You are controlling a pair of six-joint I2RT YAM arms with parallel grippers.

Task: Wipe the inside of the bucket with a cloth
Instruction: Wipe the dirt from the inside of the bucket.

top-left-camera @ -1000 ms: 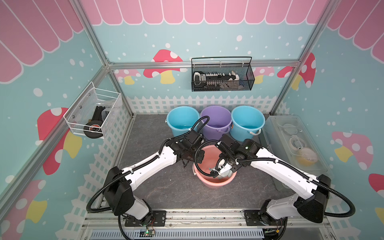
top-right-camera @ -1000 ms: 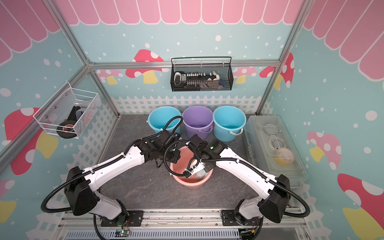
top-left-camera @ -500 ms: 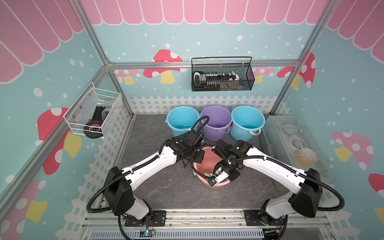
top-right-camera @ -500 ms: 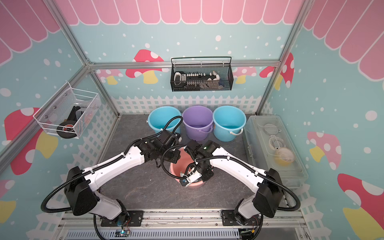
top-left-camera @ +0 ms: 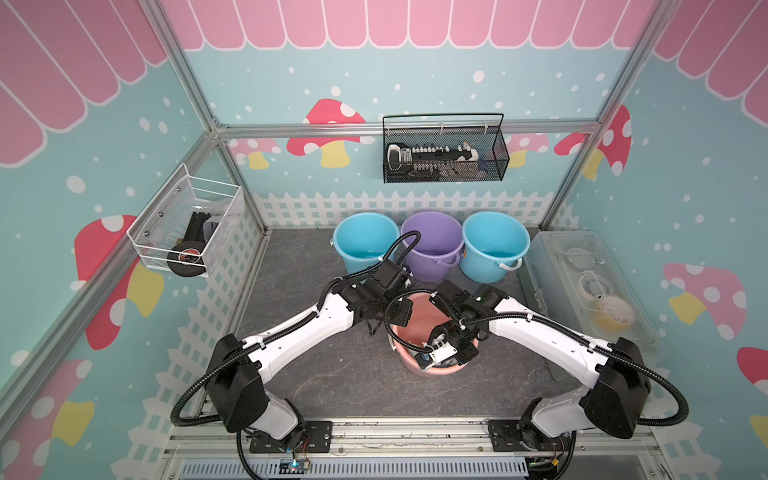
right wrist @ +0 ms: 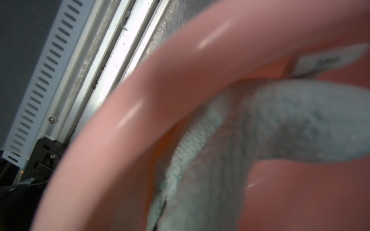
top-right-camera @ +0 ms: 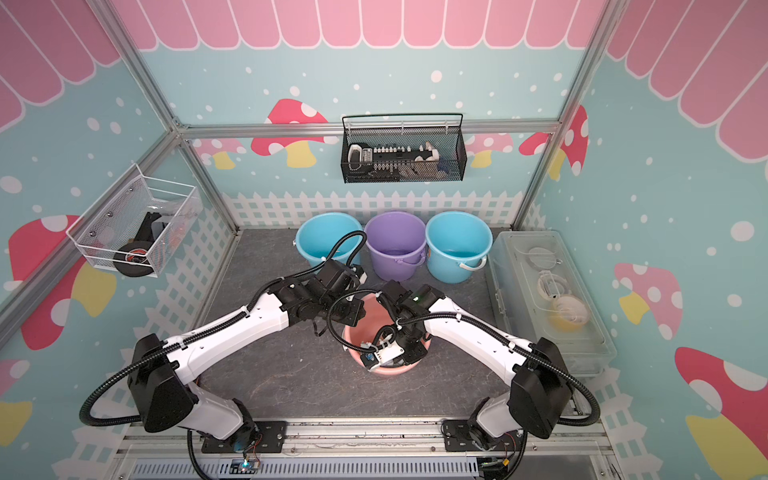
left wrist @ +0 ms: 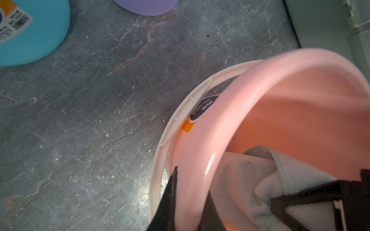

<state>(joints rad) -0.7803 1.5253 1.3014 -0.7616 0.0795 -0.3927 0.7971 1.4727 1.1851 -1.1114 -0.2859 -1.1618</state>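
The pink bucket [top-left-camera: 417,320] [top-right-camera: 374,322] stands mid-table. My left gripper [top-left-camera: 392,322] [top-right-camera: 347,316] is shut on its far-left rim; in the left wrist view the gripper [left wrist: 190,204] has one black finger outside the rim and one inside. My right gripper [top-left-camera: 446,362] [top-right-camera: 395,361] reaches down inside the bucket by the near wall, shut on the cloth. The pale mint cloth [right wrist: 280,124] [left wrist: 240,180] is bunched against the inner wall [right wrist: 140,96]. The right fingertips are buried in the fabric.
At the back stand a blue bucket [top-left-camera: 365,241], a purple bucket [top-left-camera: 432,245] and another blue bucket [top-left-camera: 494,245]. A clear plastic box [top-left-camera: 582,291] lines the right side. A black mesh basket [top-left-camera: 444,153] and a white wire basket [top-left-camera: 187,224] hang on the walls.
My right gripper has swept the cloth from the bucket's far right side down toward its near wall. The left gripper has kept its hold on the rim.
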